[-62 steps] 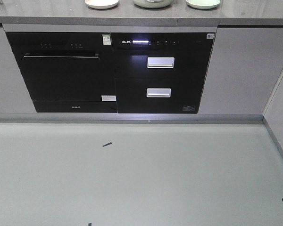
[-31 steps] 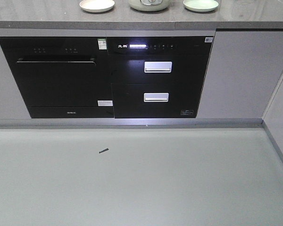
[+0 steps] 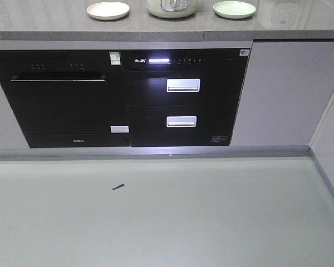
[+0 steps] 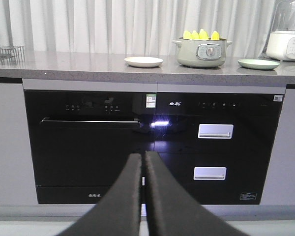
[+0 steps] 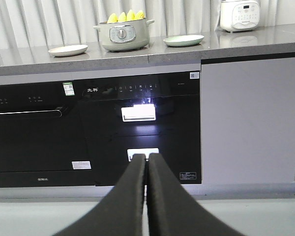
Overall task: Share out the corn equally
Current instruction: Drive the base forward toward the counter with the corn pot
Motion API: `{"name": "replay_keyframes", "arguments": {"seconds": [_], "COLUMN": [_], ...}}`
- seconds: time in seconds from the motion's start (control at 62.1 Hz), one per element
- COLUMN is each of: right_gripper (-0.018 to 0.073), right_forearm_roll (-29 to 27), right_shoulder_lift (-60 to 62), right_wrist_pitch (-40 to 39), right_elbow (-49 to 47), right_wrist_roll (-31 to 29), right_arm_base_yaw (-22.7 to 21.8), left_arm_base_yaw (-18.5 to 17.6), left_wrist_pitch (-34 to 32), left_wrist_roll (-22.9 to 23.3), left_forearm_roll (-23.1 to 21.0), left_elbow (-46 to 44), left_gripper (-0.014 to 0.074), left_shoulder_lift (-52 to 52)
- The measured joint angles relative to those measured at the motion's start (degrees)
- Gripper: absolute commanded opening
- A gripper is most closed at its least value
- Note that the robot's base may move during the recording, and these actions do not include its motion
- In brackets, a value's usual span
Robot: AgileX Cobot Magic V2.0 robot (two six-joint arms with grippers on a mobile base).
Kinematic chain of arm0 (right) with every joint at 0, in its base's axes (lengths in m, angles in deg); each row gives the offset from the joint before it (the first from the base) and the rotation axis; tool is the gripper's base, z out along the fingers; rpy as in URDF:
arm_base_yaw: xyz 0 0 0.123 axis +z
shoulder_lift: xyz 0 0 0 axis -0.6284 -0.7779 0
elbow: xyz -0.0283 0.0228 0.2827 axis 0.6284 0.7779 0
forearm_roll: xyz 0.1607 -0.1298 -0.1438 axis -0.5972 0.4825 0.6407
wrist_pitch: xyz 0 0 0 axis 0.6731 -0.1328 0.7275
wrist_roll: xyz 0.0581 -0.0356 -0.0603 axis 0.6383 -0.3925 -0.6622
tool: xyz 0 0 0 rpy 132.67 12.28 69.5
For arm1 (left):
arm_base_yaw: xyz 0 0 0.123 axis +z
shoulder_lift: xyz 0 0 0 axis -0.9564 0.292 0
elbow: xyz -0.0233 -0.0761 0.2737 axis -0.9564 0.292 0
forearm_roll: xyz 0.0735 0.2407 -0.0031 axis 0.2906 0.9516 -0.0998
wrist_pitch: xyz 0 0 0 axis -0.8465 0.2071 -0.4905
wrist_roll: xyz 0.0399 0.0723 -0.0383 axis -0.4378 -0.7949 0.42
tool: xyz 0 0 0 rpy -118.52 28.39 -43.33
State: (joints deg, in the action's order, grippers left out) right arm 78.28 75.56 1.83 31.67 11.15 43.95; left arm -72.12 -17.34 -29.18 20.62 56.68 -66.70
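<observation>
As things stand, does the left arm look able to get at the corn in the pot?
Probably not yet. The left gripper, shut, is well back from the countertop, with open floor between. The corn stands in the pot on that countertop. Nothing blocks the way, though.

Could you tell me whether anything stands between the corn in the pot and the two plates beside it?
Nothing visible does. The corn stands in the pot, the white plate to one side and the green plate to the other, with only bare counter between. Only the pot's own rim must be cleared.
</observation>
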Motion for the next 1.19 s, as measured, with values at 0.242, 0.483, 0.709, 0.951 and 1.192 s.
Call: {"name": "replay_keyframes", "arguments": {"seconds": [0.242,0.483,0.709,0.951,1.192], "right_gripper": [-0.0002,-0.0002,-0.0002,-0.0002,-0.0002], "right_forearm_roll": [0.0,0.0,0.0,0.0,0.0], "right_shoulder_lift": [0.0,0.0,0.0,0.0,0.0], "right_wrist_pitch": [0.0,0.0,0.0,0.0,0.0], "right_elbow": [0.0,0.0,0.0,0.0,0.0], "right_wrist_roll": [0.0,0.0,0.0,0.0,0.0], "right_arm_base_yaw": [0.0,0.0,0.0,0.0,0.0], "left_arm_base_yaw": [0.0,0.0,0.0,0.0,0.0], "left_wrist_pitch": [0.0,0.0,0.0,0.0,0.0], "left_wrist_roll": [0.0,0.0,0.0,0.0,0.0], "left_forearm_roll": [0.0,0.0,0.0,0.0,0.0], "left_elbow": [0.0,0.0,0.0,0.0,0.0], "left_gripper": [-0.0006,-0.0006,-0.0006,-0.0006,-0.0006], "left_shoulder_lift": [0.0,0.0,0.0,0.0,0.0]}}
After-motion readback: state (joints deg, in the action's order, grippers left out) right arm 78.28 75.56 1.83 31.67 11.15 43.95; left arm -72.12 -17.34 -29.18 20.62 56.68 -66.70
